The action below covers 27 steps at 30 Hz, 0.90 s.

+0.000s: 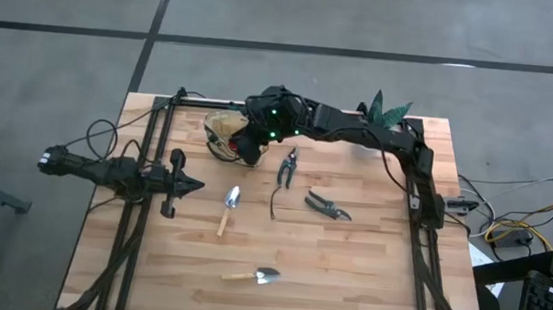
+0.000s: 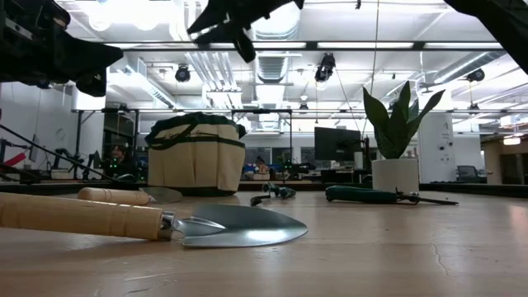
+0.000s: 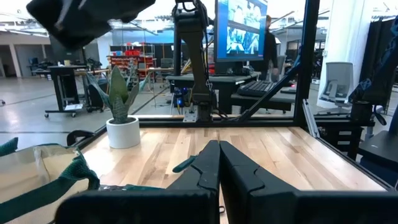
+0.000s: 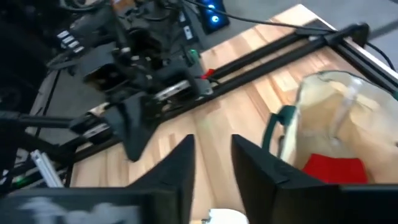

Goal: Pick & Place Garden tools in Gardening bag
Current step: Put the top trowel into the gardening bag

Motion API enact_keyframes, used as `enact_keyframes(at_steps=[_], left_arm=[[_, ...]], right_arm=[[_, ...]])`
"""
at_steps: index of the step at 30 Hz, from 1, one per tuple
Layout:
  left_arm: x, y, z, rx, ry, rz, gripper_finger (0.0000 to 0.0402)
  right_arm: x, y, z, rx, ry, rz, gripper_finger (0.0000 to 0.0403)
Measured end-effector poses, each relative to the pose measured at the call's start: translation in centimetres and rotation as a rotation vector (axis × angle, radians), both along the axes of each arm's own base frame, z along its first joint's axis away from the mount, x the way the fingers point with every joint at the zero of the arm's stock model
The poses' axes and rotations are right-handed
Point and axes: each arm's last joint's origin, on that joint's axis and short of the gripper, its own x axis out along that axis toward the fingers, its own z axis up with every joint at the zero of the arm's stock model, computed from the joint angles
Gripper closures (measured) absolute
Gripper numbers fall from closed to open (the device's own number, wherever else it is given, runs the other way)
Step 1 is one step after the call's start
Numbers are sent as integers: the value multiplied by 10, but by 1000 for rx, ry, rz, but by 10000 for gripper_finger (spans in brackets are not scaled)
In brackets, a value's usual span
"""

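Observation:
The tan gardening bag (image 1: pixel 221 128) stands on its base at the table's far left, with the red chunky piece (image 4: pixel 326 169) lying inside it. My right gripper (image 4: pixel 211 168) is open and empty, hovering high above the bag's near right side (image 1: pixel 249 149). My left gripper (image 3: pixel 219 174) is shut and empty at the table's left (image 1: pixel 190 183). On the table lie two wooden-handled trowels (image 1: pixel 229 209) (image 1: pixel 254 275), two pruning shears (image 1: pixel 289 166) (image 1: pixel 327 207) and a thin dark stick (image 1: pixel 273 207).
A green plant in a white pot (image 1: pixel 386 112) stands at the far right corner. Dark frame rails (image 1: pixel 136 213) (image 1: pixel 425 238) run along the table's left and right sides. Bare wood lies near the front edge around the nearer trowel (image 2: pixel 165 223).

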Motion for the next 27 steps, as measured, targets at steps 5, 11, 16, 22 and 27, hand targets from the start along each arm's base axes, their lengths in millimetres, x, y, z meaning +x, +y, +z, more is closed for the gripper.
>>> enact_keyframes(at_steps=[5,11,16,22,27], left_arm=[[0,0,2,-69,-24,-7,394],[-5,1,25,-469,-271,-70,394],[-9,4,35,-562,-378,-50,394],[-11,4,43,-723,-413,-94,394],[-13,6,47,-737,-463,-77,394]], right_arm=[[-7,16,16,-73,-43,65,388],[-26,29,50,-135,-137,104,394],[-42,38,62,-152,-174,124,395],[-63,51,67,-140,-220,136,395],[-88,67,63,-173,-251,87,394]])
